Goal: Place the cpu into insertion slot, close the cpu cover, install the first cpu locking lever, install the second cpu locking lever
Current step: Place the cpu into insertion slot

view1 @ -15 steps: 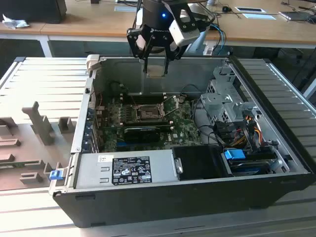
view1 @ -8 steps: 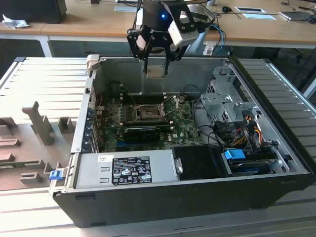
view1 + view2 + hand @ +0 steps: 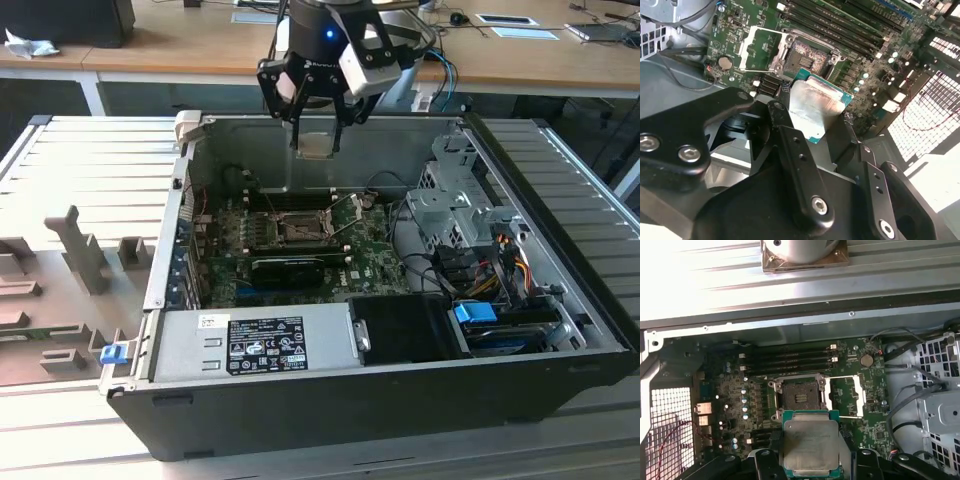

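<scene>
Exterior view shows the gripper [image 3: 318,138] above the computer case [image 3: 380,405], clamped on the chip [image 3: 316,148]. First wrist view: socket [image 3: 800,396] bare, cover [image 3: 849,396] flipped open, so placing the chip and closing the cover are left.

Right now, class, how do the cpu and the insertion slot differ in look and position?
The cpu has a pale silvery face with a green edge; the insertion slot is dark inside a metal rim. The cpu is held aloft in the end effector; the insertion slot lies on the motherboard below, empty. Both are square.
</scene>
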Action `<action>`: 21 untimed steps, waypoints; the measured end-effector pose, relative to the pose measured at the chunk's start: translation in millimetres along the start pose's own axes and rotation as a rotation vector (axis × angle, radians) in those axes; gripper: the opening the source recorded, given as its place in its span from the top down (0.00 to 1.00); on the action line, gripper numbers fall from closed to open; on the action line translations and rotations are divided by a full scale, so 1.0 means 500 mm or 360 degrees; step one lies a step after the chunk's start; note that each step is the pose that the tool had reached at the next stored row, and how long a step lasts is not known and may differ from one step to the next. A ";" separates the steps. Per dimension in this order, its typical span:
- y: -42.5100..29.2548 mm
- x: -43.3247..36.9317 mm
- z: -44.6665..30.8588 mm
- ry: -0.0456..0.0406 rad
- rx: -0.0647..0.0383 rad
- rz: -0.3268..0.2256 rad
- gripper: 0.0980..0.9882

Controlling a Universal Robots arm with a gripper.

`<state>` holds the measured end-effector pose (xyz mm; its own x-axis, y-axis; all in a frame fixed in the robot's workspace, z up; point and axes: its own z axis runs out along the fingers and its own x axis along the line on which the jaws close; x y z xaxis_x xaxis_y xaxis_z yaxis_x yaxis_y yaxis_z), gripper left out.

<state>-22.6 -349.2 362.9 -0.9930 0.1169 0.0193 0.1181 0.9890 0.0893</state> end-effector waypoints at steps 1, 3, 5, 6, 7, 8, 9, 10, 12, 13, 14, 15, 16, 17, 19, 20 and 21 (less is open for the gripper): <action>0.000 0.000 0.000 -0.0002 0.0000 0.0023 0.51; 0.000 0.000 0.001 -0.0005 -0.0001 0.0053 0.51; 0.000 0.000 0.001 -0.0007 -0.0002 0.0082 0.51; 0.000 0.000 0.001 -0.0009 -0.0002 0.0099 0.51; 0.000 0.000 0.001 -0.0010 -0.0002 0.0113 0.51; 0.000 0.000 0.001 -0.0012 -0.0003 0.0138 0.51; 0.000 0.000 0.001 -0.0014 -0.0003 0.0152 0.51; 0.000 0.000 0.001 -0.0015 -0.0003 0.0168 0.51; 0.000 0.000 0.002 -0.0017 -0.0004 0.0191 0.51; 0.000 0.000 0.002 -0.0018 -0.0004 0.0198 0.51; 0.000 0.000 0.002 -0.0019 -0.0004 0.0208 0.51; 0.000 0.000 0.002 -0.0019 -0.0004 0.0214 0.51; 0.000 0.000 0.002 -0.0020 -0.0005 0.0225 0.51; 0.000 0.000 0.002 -0.0021 -0.0005 0.0232 0.51; 0.000 0.000 0.002 -0.0022 -0.0005 0.0248 0.51; 0.000 0.000 0.002 -0.0025 -0.0005 0.0275 0.51; 0.000 0.000 0.002 -0.0026 -0.0006 0.0287 0.51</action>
<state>-22.6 -349.3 361.9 -0.9557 0.2939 0.0193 0.2944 0.9515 0.0893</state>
